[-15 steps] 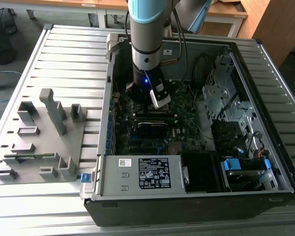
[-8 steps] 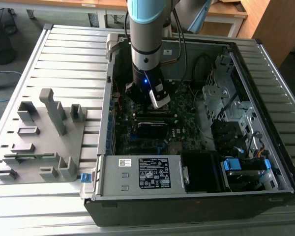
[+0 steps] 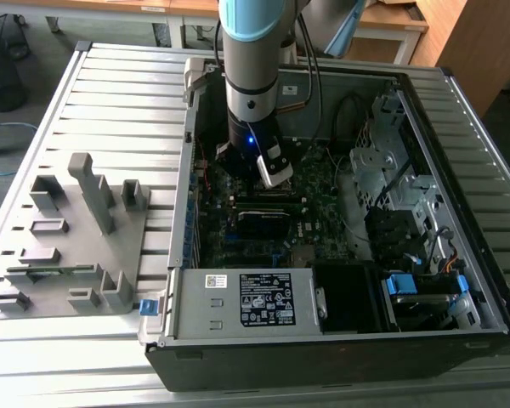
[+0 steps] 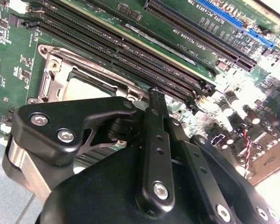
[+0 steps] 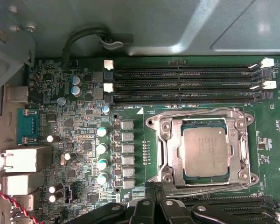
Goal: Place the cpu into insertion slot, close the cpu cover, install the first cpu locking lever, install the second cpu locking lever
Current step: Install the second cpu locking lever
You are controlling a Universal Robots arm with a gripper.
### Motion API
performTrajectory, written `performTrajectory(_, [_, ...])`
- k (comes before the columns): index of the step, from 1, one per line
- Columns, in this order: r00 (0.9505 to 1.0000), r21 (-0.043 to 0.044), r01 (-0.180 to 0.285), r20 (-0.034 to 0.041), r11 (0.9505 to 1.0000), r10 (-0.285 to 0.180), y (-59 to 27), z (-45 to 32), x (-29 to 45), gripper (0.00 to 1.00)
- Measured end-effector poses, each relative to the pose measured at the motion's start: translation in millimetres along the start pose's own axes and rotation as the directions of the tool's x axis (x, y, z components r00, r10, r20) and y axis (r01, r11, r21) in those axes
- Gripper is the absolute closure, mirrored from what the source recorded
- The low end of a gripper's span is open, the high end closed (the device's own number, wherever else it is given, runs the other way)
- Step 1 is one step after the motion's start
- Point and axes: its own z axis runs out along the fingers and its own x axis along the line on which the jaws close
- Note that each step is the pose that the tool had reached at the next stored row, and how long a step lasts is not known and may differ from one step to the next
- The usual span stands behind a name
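The cpu [image 5: 205, 151] lies flat in the insertion slot [image 5: 204, 122] on the green motherboard, its silver-grey top showing. The cpu cover [image 5: 170, 154] is down around it as a metal frame. Thin wire levers [image 5: 200, 113] run along two sides of the socket. My gripper [image 5: 154, 205] sits just beside the socket's edge, with its black fingers [image 4: 155, 135] drawn together and nothing visible between them. In the second wrist view the fingertips reach the socket's corner next to the cpu [image 4: 86, 88]. In the exterior view the gripper [image 3: 272, 170] hangs low inside the open computer case.
Long black memory slots [image 5: 186, 84] run beside the socket, and a row of capacitors [image 5: 101, 154] stands on its other side. A power supply [image 3: 238, 302] and drive bays [image 3: 408, 229] fill the case front. A grey fixture [image 3: 68, 246] lies on the table at the exterior view's left.
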Motion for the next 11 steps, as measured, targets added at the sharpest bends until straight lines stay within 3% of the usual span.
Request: performTrajectory(11, [1.0, 0.0003, -0.001, -0.0001, 1.0, 0.001, -0.5, 3.8, 2.6, 0.89])
